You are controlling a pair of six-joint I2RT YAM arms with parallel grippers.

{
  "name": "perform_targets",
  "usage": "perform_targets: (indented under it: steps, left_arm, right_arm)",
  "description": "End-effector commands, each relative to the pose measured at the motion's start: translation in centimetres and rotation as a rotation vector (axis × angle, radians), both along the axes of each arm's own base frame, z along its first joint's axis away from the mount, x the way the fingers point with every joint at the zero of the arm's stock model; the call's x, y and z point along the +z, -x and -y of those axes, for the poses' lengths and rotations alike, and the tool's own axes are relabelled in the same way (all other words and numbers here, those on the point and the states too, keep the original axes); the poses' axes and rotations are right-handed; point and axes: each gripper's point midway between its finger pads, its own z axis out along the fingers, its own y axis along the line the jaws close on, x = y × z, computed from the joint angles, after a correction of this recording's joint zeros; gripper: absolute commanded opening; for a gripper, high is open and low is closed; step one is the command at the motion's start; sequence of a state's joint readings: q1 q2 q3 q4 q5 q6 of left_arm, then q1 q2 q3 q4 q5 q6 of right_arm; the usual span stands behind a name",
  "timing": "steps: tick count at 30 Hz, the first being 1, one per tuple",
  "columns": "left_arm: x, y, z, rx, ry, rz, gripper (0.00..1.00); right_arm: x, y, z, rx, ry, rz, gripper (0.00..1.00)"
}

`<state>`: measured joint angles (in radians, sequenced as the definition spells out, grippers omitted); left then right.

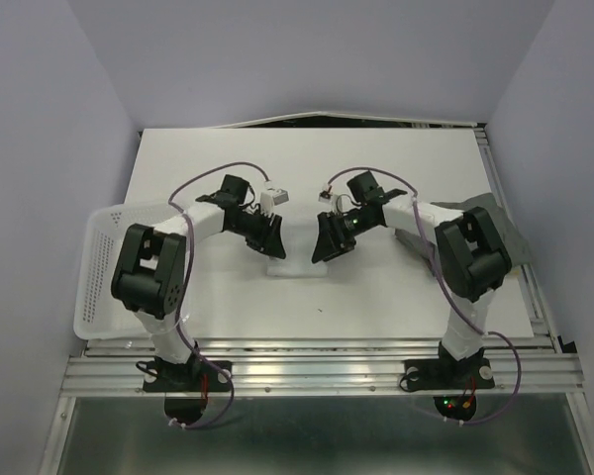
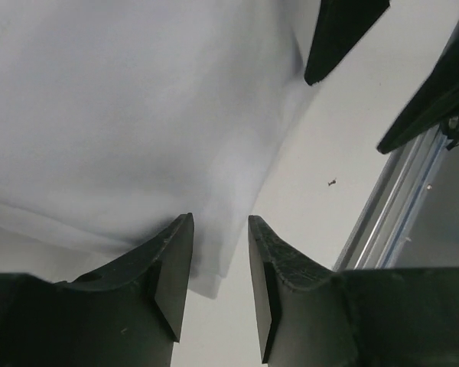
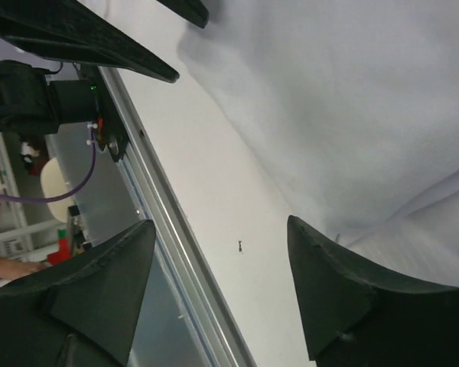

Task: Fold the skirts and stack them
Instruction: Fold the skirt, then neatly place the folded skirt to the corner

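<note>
At the right edge of the surface (image 1: 376, 297), the grey skirt (image 1: 513, 237) was spread under the right arm. The white skirt (image 1: 297, 267) was laid flat at the centre. The left tool (image 2: 219, 222) and the right tool (image 3: 220, 225) were held open at either side of it, with nothing gripped.

Skirt (image 1: 297, 267) on table (image 1: 376, 178), basket (image 1: 97, 267) left

robot lab cell: white counter (image 1: 396, 297) boxed in by plain walls (image 1: 40, 148), left arm (image 1: 153, 267) and right arm (image 1: 470, 257) bolted to an aluminium rail (image 1: 317, 371).
</note>
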<state>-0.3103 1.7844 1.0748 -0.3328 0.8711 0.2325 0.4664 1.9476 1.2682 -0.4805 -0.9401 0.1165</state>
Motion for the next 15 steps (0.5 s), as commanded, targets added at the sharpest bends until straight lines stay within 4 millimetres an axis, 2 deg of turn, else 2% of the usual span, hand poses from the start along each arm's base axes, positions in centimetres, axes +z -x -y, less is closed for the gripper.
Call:
perform_targets:
  steps: [1, 2, 3, 4, 5, 6, 7, 9, 10, 14, 15]
  left_arm:
    - [5.3, -1.2, -0.1, -0.125, -0.121, 0.378, 0.48]
    - [6.1, -1.1, 0.1, -0.143, -0.206, 0.490, 0.48]
    - [6.4, -1.3, 0.4, -0.177, -0.247, 0.589, 0.49]
    - [6.1, -1.2, -0.4, -0.169, -0.341, 0.656, 0.50]
    - [5.9, -0.8, 0.0, -0.195, -0.371, 0.700, 0.51]
    - [5.6, 0.6, 1.5, -0.261, -0.387, 0.743, 0.51]
    - [5.3, 0.9, 1.9, -0.289, -0.405, 0.789, 0.52]
    - [4.7, 1.2, 2.3, -0.322, -0.472, 0.844, 0.52]
    - [4.2, 1.5, 3.2, -0.358, -0.506, 0.898, 0.52]
    - [3.3, 2.2, 5.1, -0.448, -0.567, 1.015, 0.53]
    - [2.9, 2.2, 5.5, -0.465, -0.572, 1.036, 0.53]
  right_arm:
    - [5.6, -0.9, 0.1, -0.025, -0.037, 0.185, 0.77]
    - [6.9, -1.2, 0.7, -0.054, -0.032, 0.225, 0.79]
    - [6.3, -1.4, 1.3, -0.104, 0.018, 0.219, 0.83]
    - [6.9, -1.6, 1.7, -0.136, 0.037, 0.243, 0.85]
    - [6.4, -2.0, 2.3, -0.174, 0.067, 0.248, 0.87]
    - [6.0, -2.2, 2.7, -0.207, 0.096, 0.240, 0.88]
    - [4.6, -2.9, 4.2, -0.269, 0.154, 0.233, 0.92]
    - [4.0, -3.6, 5.3, -0.351, 0.171, 0.197, 0.96]
    - [3.2, -4.1, 6.6, -0.399, 0.183, 0.162, 0.99]
    - [2.0, -5.4, 8.5, -0.480, 0.162, 0.058, 1.00]
    - [1.8, -5.2, 8.2, -0.466, 0.147, 0.034, 1.00]
